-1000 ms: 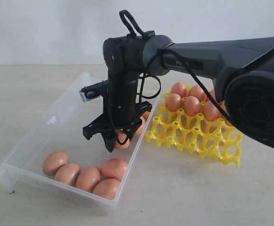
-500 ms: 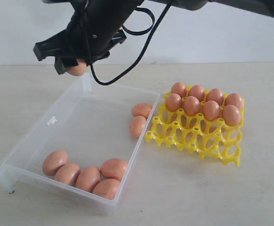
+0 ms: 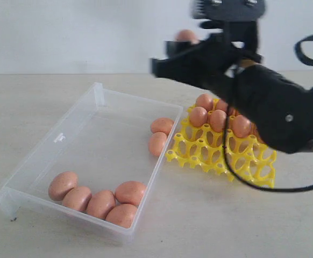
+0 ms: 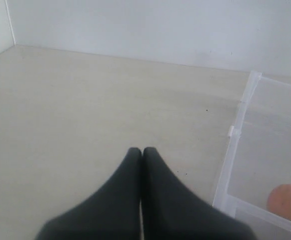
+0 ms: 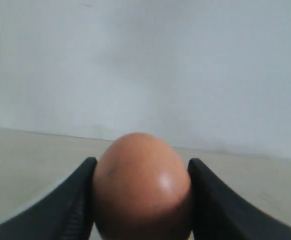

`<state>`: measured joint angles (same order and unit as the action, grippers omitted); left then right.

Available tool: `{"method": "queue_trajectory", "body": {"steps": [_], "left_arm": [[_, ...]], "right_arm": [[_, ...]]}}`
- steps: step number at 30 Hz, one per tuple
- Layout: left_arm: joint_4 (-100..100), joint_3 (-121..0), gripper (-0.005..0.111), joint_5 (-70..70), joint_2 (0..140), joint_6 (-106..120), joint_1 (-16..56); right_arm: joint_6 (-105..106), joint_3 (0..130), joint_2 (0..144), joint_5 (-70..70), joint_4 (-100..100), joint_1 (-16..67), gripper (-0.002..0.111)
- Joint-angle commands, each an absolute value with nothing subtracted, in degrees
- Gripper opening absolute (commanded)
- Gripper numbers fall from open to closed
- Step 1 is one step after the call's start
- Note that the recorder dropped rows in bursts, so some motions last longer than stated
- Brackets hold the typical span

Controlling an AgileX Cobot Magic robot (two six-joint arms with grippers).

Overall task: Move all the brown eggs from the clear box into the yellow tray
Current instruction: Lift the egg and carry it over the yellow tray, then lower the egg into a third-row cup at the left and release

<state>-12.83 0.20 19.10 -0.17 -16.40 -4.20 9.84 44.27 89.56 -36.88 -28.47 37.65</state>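
Observation:
My right gripper is shut on a brown egg, which fills the gap between the two black fingers. In the exterior view this egg is held high in the air behind the yellow tray, and the dark right arm crosses over the tray's right half. Several brown eggs sit in the tray's back rows. The clear box holds several eggs at its near end and two against its right wall. My left gripper is shut and empty above bare table beside the box.
The tray's front rows are empty cups with raised pegs. One egg shows inside the box in the left wrist view. A pale wall closes off the back of the beige table.
The right arm lifted an egg out of the box, then swung it from above the box's far left corner rightward, to high behind the tray. The left gripper stayed shut.

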Motion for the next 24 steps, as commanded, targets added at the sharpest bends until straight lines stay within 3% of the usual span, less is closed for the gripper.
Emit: {"method": "queue_trajectory", "body": {"steps": [1,3,5,8,13,24], "left_arm": [[-12.84,0.0,-0.004,18.88,0.0,-16.98,-4.02],[-12.84,0.0,-0.004,18.88,0.0,-16.98,-4.02],[-12.84,0.0,-0.004,18.88,0.0,-16.98,-4.02],[-12.84,0.0,-0.004,18.88,0.0,-16.98,-4.02],[-12.84,0.0,-0.004,18.88,0.0,-16.98,-4.02],[-12.84,0.0,-0.004,18.88,0.0,-16.98,-4.02]], "right_arm": [[-20.89,44.27,90.84,-27.49,-3.47,20.15,0.0],[-50.52,46.72,93.68,-33.84,32.96,12.57,0.0],[-72.47,51.74,98.25,-51.25,64.52,4.68,0.0],[-85.91,58.47,104.29,-66.22,85.66,-1.12,0.0],[-85.61,58.6,107.73,-66.44,92.87,-0.8,0.0],[-79.38,58.25,108.54,-48.36,97.75,8.12,0.0]]}}
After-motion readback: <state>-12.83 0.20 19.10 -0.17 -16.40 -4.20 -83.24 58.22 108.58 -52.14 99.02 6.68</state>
